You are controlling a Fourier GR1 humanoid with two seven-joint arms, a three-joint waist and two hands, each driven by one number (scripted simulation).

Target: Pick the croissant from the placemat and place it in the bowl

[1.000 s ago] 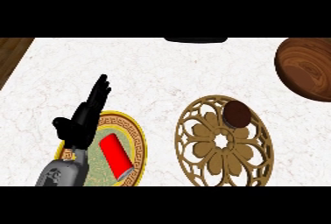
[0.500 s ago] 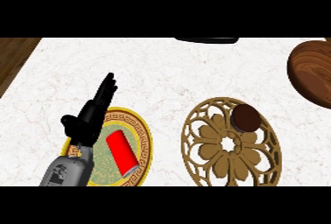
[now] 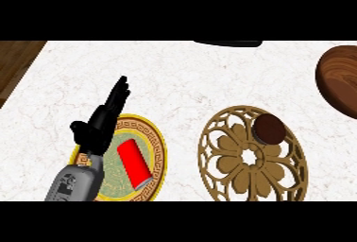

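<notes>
The left hand (image 3: 101, 124) rests over the left edge of a gold-rimmed plate (image 3: 157, 142), fingers straight and pressed together, pointing up and right, holding nothing. A red object (image 3: 132, 163) lies on that plate. Well to its right, the dark brown croissant (image 3: 270, 128) sits on the openwork placemat's (image 3: 244, 179) upper right; it looks roundish, long axis unclear. A wooden bowl (image 3: 340, 78) is at the table's (image 3: 181, 75) far right

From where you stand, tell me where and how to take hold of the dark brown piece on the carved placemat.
Grip the dark brown piece across its narrow width, coming straight down from above. It is a small oval lying flat near the far right rim of the carved placemat, with nothing else crowding it. The left hand is open over the gold-rimmed plate, some way off; the right hand is not in view.
</notes>
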